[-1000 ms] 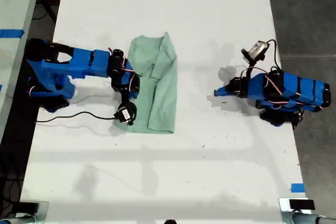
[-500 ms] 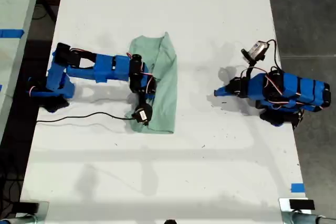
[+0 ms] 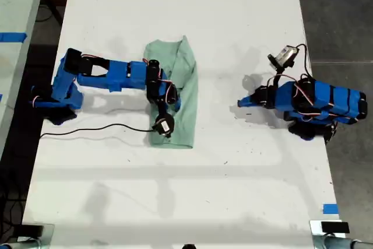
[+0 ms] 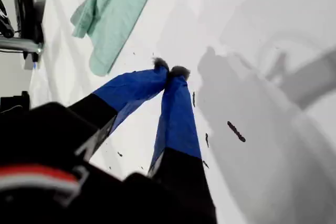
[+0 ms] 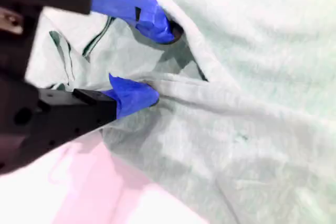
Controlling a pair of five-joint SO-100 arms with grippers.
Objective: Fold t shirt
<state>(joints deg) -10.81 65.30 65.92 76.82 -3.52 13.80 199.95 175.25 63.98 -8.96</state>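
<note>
The t shirt [image 3: 173, 96] lay as a narrow folded strip left of centre in the exterior view, on the white surface [image 3: 233, 190]. The second hand [image 5: 152, 64] stood narrowly parted over a raised fold, cloth between its tips. To fold cleanly, it should probably pinch both layers before dragging. The first hand [image 4: 170, 71], pressed together and empty, sat at the exterior view's right. Since a second earlier, the second arm had reached farther across the shirt.
</note>
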